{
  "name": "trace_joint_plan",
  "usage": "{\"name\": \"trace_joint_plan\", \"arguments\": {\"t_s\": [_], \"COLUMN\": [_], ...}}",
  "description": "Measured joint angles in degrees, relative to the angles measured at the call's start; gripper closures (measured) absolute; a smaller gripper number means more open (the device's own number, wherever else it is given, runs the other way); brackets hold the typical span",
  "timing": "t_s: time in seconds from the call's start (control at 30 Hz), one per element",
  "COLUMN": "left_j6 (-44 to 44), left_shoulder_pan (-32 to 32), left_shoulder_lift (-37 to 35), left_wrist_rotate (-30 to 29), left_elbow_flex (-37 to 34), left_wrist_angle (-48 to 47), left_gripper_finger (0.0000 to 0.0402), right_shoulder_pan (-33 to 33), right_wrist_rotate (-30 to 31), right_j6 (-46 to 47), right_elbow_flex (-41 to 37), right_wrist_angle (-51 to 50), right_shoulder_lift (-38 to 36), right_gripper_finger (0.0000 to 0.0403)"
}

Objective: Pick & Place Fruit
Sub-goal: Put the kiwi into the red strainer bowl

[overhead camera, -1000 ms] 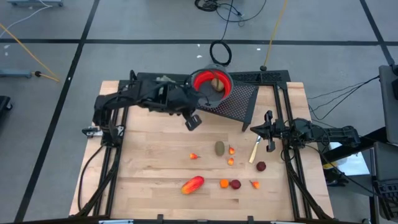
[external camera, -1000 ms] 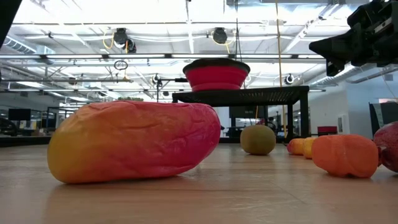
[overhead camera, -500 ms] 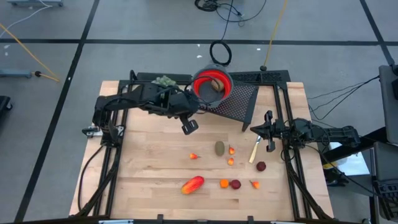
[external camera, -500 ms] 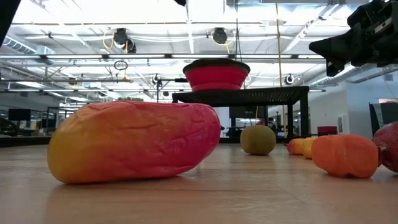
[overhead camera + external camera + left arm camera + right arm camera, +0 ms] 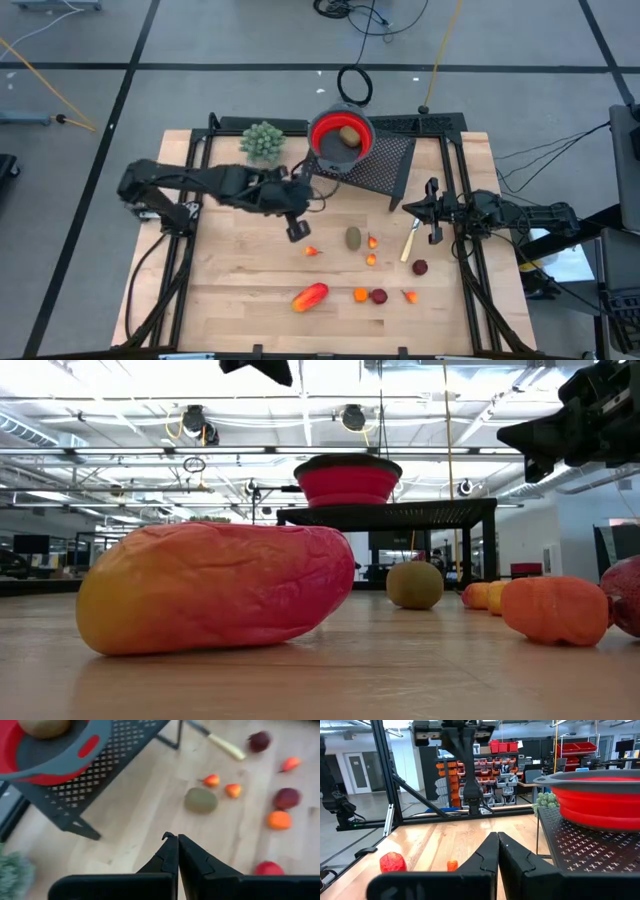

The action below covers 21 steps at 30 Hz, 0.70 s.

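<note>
Left gripper: fingers pressed together, empty. Beyond them: one olive-brown oval on worktop, another in the red bowl. No legible writing.

No readable text anywhere.

Nothing legible on the wooden table, the red bowl, the black mesh stand or the toy fruit; no lettering or numbers made out on either arm, and the red and orange storage bins on the shelving in the room behind, seen in the right wrist view, too small and blurred to read.
</note>
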Motion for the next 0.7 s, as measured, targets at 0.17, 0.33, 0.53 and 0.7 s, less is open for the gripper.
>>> {"name": "trace_joint_plan", "arguments": {"t_s": [0.17,0.33,0.53,0.7], "left_j6": [-1.0,-2.5,-3.1,-2.5], "left_shoulder_pan": [-3.1,-5.9,-8.6,-10.1], "left_shoulder_lift": [-7.4,-14.3,-23.2,-32.2], "left_wrist_rotate": [-0.9,-2.6,-2.9,-2.8], "left_elbow_flex": [-9.7,-18.2,-29.2,-39.4], "left_wrist_angle": [6.9,11.5,19.1,27.7], "left_gripper_finger": [0.0394,0.0394,0.0392,0.0396], "right_shoulder_pan": [0.0,0.0,0.0,0.0], "right_wrist_rotate": [0.0,0.0,0.1,0.1], "right_j6": [0.0,0.0,0.0,-1.6], "right_elbow_flex": [0.0,0.0,0.0,0.0], "right_wrist_angle": [0.1,0.1,0.1,0.1], "right_shoulder_lift": [0.0,0.0,0.0,0.0], "right_gripper_finger": [0.0403,0.0403,0.0403,0.0403]}}
